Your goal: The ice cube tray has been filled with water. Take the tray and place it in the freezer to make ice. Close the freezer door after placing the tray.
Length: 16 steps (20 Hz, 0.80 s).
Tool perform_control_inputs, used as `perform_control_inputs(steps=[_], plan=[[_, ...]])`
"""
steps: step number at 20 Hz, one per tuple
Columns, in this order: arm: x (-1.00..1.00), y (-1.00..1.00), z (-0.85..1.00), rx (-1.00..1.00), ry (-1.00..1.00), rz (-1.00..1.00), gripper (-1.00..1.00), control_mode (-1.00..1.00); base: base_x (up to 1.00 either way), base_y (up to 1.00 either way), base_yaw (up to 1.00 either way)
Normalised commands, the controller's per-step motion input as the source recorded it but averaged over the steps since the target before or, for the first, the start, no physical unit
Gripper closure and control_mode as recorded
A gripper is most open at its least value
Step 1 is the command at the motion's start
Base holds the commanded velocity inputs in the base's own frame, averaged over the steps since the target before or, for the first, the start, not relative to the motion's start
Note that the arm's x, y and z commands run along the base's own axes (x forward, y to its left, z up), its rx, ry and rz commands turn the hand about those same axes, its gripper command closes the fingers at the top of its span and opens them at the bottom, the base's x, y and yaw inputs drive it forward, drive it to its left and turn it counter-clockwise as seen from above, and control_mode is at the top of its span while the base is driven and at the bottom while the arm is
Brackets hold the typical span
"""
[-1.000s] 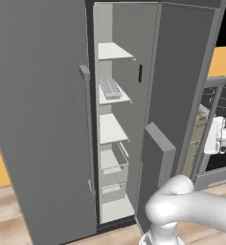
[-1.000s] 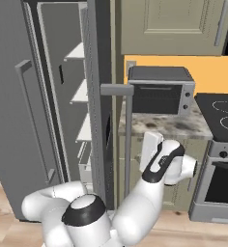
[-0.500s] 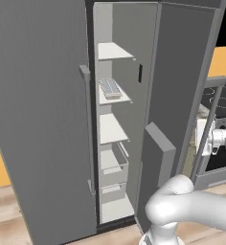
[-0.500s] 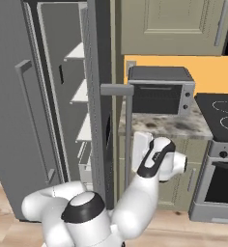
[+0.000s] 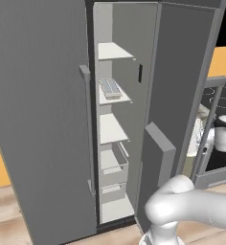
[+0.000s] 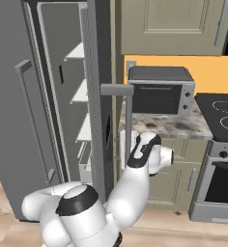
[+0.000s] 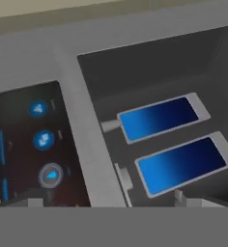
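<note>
Left base view, from 9 o'clock across: wide plain grey door of the fridge, shut, with a vertical bar handle along its right edge. Just right of that, the narrow open compartment: white shelves stacked above clear drawers. Ice cube tray lying flat on the second shelf from the top, about 11 o'clock of frame centre, pale cells of water facing up. Further right, the freezer door swung open, seen from its inner side, a grey door bin jutting out low down. White arm at 5 o'clock.

Right base view: same door edge-on near centre, its long bar handle just right of it, toaster oven on a speckled counter at 2 o'clock, stove at 3 o'clock.

Hand view: black dispenser recess close up, two blue paddles at centre-right, round blue icons on a dark panel at 9 o'clock. Gripper fingers spread wide, pinching nothing.
</note>
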Motion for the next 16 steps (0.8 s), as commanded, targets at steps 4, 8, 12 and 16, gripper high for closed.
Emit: perform_control_inputs(steps=[4,8,12,16], plan=[[0.0,0.59,-0.01,-0.07,-0.11,0.05,-1.0,-1.0,0.0,0.0,0.0],[0.0,0.68,-0.01,-0.08,-0.17,0.03,-1.0,-1.0,0.0,0.0,0.0],[0.0,0.78,-0.04,-0.1,-0.22,0.01,-1.0,-1.0,0.0,0.0,0.0],[0.0,0.89,-0.05,-0.11,-0.24,0.0,-1.0,-1.0,0.0,0.0,0.0]])
